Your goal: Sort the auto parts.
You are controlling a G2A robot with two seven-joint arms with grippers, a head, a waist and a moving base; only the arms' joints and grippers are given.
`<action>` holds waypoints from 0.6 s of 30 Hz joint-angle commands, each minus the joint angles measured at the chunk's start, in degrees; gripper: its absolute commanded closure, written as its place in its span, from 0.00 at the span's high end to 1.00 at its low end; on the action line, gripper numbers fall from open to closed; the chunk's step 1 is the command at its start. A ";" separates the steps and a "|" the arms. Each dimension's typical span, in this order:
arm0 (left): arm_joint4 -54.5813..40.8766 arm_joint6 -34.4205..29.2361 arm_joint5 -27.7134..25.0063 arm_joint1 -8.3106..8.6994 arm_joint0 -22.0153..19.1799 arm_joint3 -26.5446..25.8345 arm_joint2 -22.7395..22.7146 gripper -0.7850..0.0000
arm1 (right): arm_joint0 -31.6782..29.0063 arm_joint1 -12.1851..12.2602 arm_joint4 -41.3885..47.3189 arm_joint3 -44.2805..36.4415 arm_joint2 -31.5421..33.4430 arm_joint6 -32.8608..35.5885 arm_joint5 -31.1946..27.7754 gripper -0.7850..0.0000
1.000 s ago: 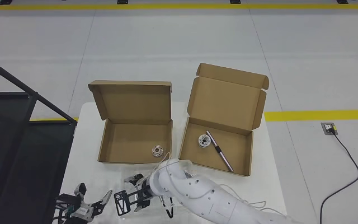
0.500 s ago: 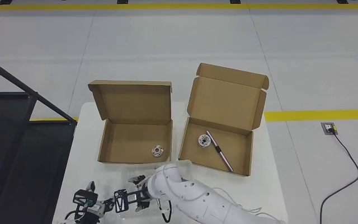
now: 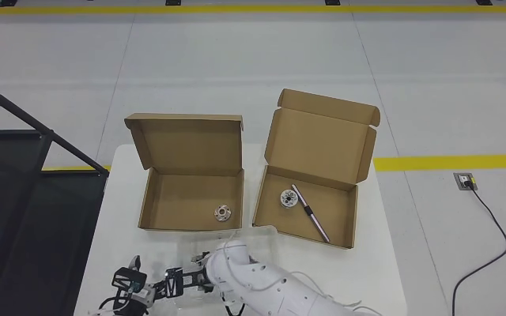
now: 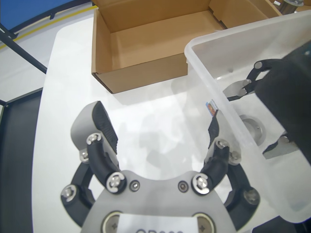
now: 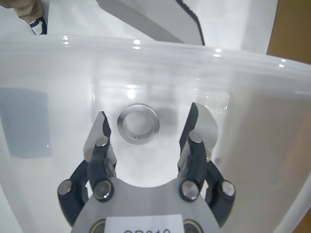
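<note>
A flat metal ring (image 5: pixel 138 127) lies on the floor of a clear plastic bin (image 5: pixel 155 54) at the table's front. My right gripper (image 5: pixel 148 118) hangs open inside the bin, its fingers on either side of the ring without touching it. From the left wrist view the ring (image 4: pixel 252 128) and the right gripper (image 4: pixel 257 115) show through the bin wall (image 4: pixel 218 93). My left gripper (image 4: pixel 158 122) is open and empty just outside that wall. In the top view the left gripper (image 3: pixel 130 286) and right gripper (image 3: pixel 172 283) sit close together.
Two open cardboard boxes stand behind the bin. The left box (image 3: pixel 190 201) holds a small round metal part (image 3: pixel 223 212). The right box (image 3: pixel 308 207) holds a round part (image 3: pixel 287 198) and a thin rod (image 3: pixel 310 212). A black frame (image 3: pixel 32 150) borders the table's left side.
The left gripper has slid right, toward the bin and the right gripper. The right arm has shifted a little left and forward over the bin.
</note>
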 commanded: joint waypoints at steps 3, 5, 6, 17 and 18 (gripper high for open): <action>0.33 0.28 -0.34 0.03 -0.25 0.63 -0.16 1.00 | -0.60 -0.38 0.14 -0.73 0.34 3.33 0.94 0.62; 0.48 0.53 -0.42 0.03 -0.36 0.82 -0.19 1.00 | -0.94 -0.45 0.23 -1.31 0.62 4.32 1.11 0.60; 0.49 0.57 -0.44 0.03 -0.39 0.86 -0.19 1.00 | -1.10 -0.44 0.17 -1.53 0.75 4.64 1.09 0.61; -0.11 0.54 -0.31 -0.06 -0.31 0.47 -0.50 1.00 | -1.53 -0.76 2.24 -1.16 2.90 8.55 -1.14 0.67; -0.20 0.62 -0.29 -0.07 -0.25 0.39 -0.52 1.00 | -1.34 -0.82 2.46 -0.70 3.13 8.45 -1.42 0.66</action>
